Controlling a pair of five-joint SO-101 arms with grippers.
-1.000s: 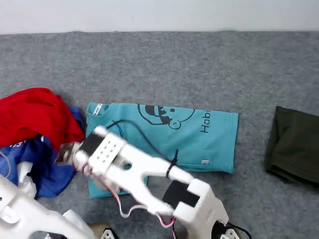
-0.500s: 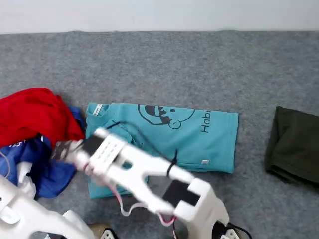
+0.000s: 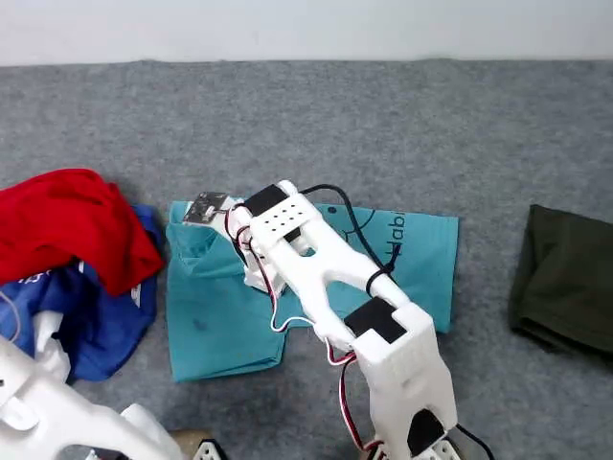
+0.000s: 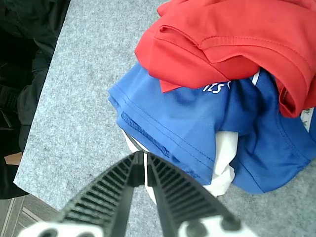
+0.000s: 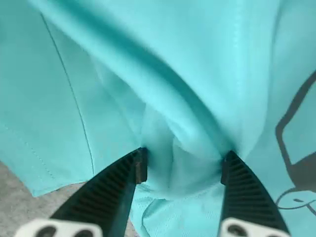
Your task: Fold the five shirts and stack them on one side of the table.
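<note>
R fingers (image 5: 133,170) stand part open, tips pressed into the teal shirt (image 3: 220,326), w/ a ridge of its cloth bunched betw them and touching both; can't tell if it's lifted. Teal shirt lies part folded mid-bench (image 3: 383,125), printed side up, collar end twd the heap of loose shirts, R arm reaching across it from the near edge. L fingers (image 4: 118,185) closed tight together, nothing betw them, hanging over the edge of the blue shirt (image 4: 197,128). Red shirt (image 3: 67,225) is crumpled on top of the blue one; a white shirt (image 4: 222,180) pokes out under both. Dark green shirt (image 3: 565,287) sits folded at the bench's far right side, well apart from the rest
</note>
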